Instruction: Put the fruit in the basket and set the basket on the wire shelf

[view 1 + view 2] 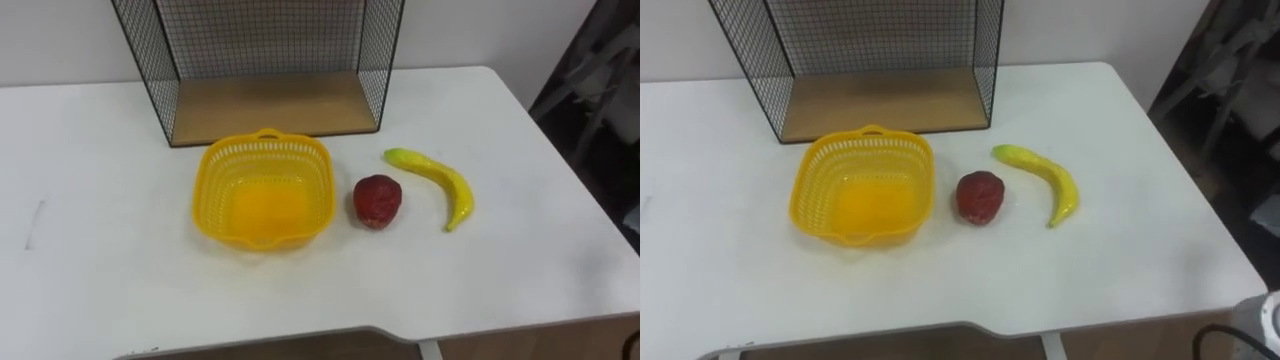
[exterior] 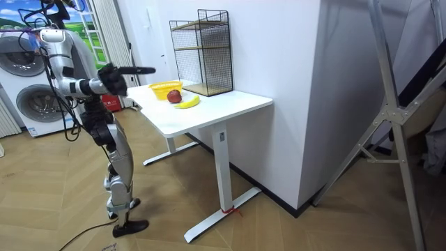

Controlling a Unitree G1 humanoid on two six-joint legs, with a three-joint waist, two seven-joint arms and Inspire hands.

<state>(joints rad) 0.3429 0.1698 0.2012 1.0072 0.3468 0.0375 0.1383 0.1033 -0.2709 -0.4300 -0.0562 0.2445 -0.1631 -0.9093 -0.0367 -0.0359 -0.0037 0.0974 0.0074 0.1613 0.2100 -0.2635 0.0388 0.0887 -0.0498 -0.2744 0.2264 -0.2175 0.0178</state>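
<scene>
now red fruit (image 1: 377, 200), banana (image 1: 435, 183) beside basket (image 1: 206, 195); hand (image 2: 111, 78) well apart, grip unreadable.

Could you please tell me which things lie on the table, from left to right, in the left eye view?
yellow basket → red fruit → banana

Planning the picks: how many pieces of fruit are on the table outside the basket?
2. A red fruit lies just right of the yellow basket; a banana lies further right. The basket is empty, so none seems hidden.
</scene>
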